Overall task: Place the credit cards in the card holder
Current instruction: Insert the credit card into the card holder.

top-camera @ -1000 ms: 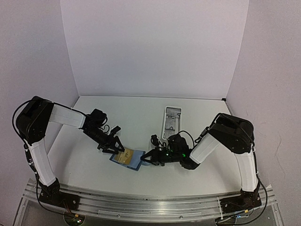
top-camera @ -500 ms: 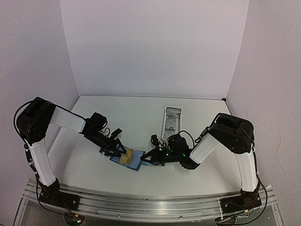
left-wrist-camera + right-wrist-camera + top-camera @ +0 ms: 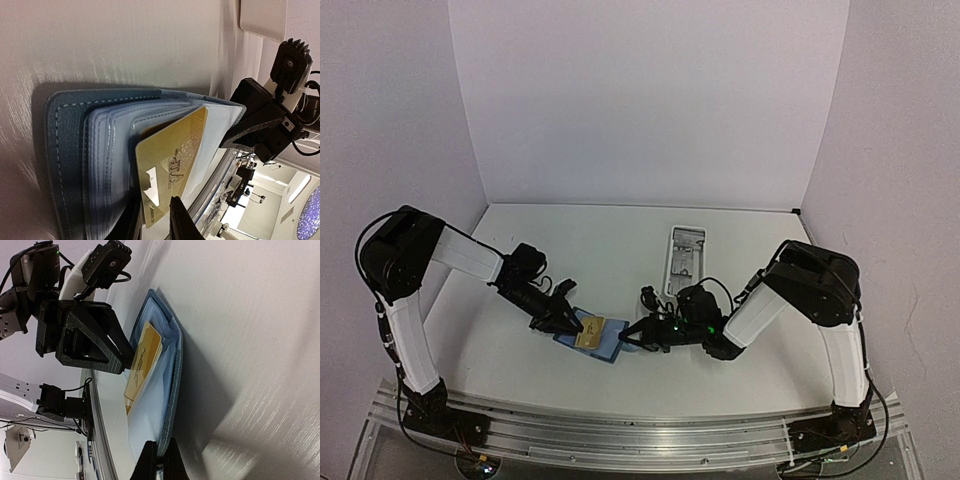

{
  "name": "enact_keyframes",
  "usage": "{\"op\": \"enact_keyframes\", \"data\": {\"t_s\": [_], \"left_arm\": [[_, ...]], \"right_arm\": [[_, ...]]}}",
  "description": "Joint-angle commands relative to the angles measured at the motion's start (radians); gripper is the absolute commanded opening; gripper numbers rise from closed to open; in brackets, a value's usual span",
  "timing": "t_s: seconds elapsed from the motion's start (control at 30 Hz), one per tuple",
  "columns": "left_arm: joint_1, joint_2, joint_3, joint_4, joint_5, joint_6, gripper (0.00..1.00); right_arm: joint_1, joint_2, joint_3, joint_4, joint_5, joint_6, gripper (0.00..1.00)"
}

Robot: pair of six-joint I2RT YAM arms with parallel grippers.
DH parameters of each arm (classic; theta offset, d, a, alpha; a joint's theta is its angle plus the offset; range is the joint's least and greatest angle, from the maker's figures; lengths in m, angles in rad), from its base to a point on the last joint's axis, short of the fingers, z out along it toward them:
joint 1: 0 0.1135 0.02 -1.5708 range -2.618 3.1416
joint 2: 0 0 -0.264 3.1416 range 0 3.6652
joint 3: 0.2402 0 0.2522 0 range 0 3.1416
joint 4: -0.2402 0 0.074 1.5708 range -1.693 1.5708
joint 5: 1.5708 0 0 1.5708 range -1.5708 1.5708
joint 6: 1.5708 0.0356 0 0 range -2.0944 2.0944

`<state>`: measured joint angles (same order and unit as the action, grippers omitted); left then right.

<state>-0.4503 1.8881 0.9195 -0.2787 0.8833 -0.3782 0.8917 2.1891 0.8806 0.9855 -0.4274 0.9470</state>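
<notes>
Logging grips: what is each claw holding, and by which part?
The left claw is closing on the gold card at its free end; the right claw clamps the card holder by one edge.

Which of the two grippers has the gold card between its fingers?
The left gripper: the gold card sits between its fingers. The right gripper instead pinches the card holder by its blue edge.

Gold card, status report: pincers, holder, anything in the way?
Right pincer shut on edge of blue folding card holder. Left pincer flanks gold VIP credit card, grip unclear. Card angled against clear sleeves, not seated. Nothing blocking.
</notes>
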Motion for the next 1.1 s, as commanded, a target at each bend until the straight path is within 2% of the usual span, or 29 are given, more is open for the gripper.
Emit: {"op": "enact_keyframes", "data": {"t_s": [0.0,0.23,0.63,0.8,1.07], "left_arm": [[0.002,0.012,0.017,0.007,0.051,-0.048,0.22],[0.002,-0.073,0.012,0.069,0.065,-0.059,0.24],[0.002,-0.031,0.014,0.05,0.071,-0.033,0.23],[0.001,-0.009,-0.012,0.133,0.09,-0.073,0.13],[-0.008,0.006,-0.029,0.131,0.103,-0.089,0.0]], "right_arm": [[0.007,-0.025,0.006,0.002,-0.031,-0.01,0.0],[0.007,-0.023,0.005,0.001,-0.03,-0.008,0.0],[0.006,-0.014,0.016,0.001,-0.036,-0.006,0.0],[0.007,-0.007,0.02,0.001,-0.039,-0.003,0.0],[0.007,-0.003,0.027,0.001,-0.04,-0.002,0.0]]}}
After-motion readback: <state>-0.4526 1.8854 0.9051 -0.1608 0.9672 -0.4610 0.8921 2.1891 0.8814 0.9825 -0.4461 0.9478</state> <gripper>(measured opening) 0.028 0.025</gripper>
